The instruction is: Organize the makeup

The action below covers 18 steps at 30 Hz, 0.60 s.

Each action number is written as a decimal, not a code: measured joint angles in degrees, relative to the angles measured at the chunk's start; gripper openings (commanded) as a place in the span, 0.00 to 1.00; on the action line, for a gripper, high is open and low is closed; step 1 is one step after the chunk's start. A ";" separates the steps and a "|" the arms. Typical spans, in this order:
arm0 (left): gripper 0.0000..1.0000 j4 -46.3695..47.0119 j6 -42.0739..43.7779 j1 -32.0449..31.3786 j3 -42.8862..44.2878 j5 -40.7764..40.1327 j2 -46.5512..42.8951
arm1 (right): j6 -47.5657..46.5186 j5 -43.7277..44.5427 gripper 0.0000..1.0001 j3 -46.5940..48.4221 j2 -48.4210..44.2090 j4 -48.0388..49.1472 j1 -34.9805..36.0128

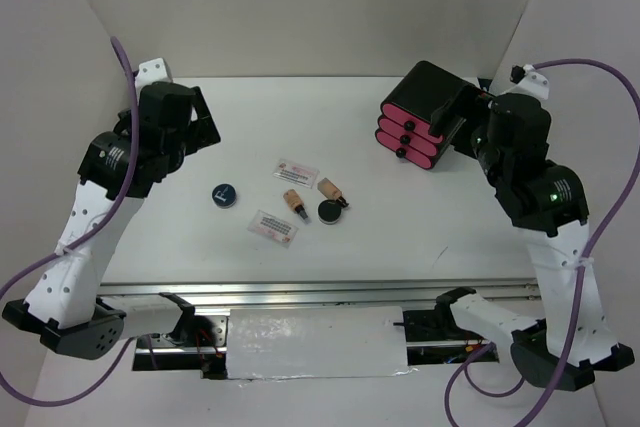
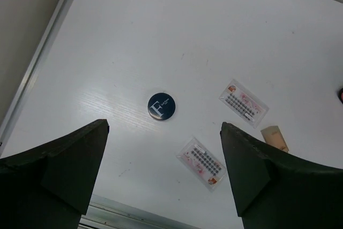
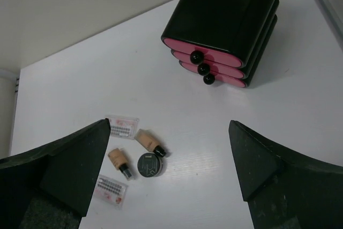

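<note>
makeup (image 1: 293, 200) clustered mid-table, open table (image 1: 300, 117) all round, drawer box (image 1: 420, 107) far right

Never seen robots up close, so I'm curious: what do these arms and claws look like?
The left arm and right arm are white with black joints, each trailing a purple cable. The left claw and right claw have two dark wedge-shaped fingers.

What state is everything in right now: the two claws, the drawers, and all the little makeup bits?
Left gripper: open, holding nothing.
Right gripper: open, holding nothing.
Drawer box: all three pink drawers shut.
Left compact: closed, lying flat.
Right compact: closed, lying flat.
Near bottle: capped, on its side.
Far bottle: capped, on its side.
Near sachet: lying flat.
Far sachet: lying flat.
</note>
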 measured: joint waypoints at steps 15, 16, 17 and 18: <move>0.99 17.46 -2.60 0.11 -6.73 22.99 1.46 | 2.58 1.62 1.00 -7.41 -9.01 2.93 0.00; 0.99 20.52 -3.82 0.11 -7.82 26.71 2.54 | 2.69 1.27 1.00 -8.13 -9.75 3.21 0.00; 0.99 25.03 -5.42 0.09 -9.44 31.06 4.07 | 2.78 0.96 1.00 -8.85 -10.47 3.50 0.00; 0.99 29.68 -7.32 0.00 -10.91 35.54 6.21 | 2.95 0.87 1.00 -9.35 -11.13 3.58 0.00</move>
